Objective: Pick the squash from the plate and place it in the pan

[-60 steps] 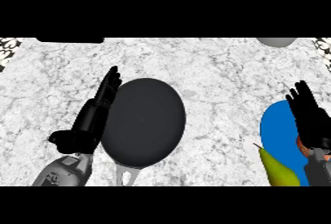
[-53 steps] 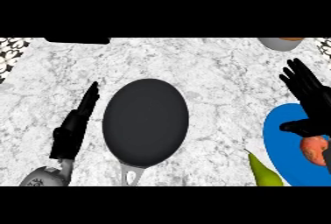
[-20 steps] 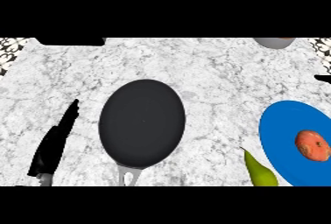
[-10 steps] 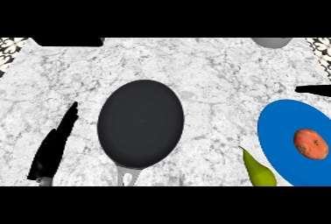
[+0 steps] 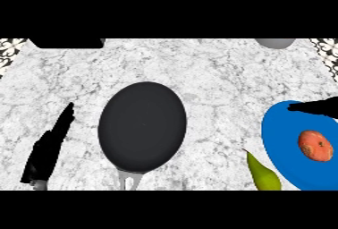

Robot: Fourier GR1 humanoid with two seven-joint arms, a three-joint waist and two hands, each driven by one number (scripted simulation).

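Note:
An orange-red round squash (image 5: 315, 145) lies on the blue plate (image 5: 284, 147) at the right edge. The dark oval pan (image 5: 142, 127) sits mid-counter with its grey handle (image 5: 130, 181) pointing toward me. Only the straight dark fingers of my right hand (image 5: 317, 106) show, reaching in from the right edge over the plate's far rim, above the squash and apart from it. My left hand (image 5: 49, 150) is seen edge-on left of the pan, fingers straight, holding nothing.
A green pointed pear (image 5: 263, 175) lies on the counter just left of the plate. A grey bowl (image 5: 276, 43) stands at the far right back and a black object (image 5: 66, 43) at the far left back.
My right hand, gone from the plate a second ago, has slid back in from the right edge and come nearer, now over the plate's far rim. The left hand has barely moved.

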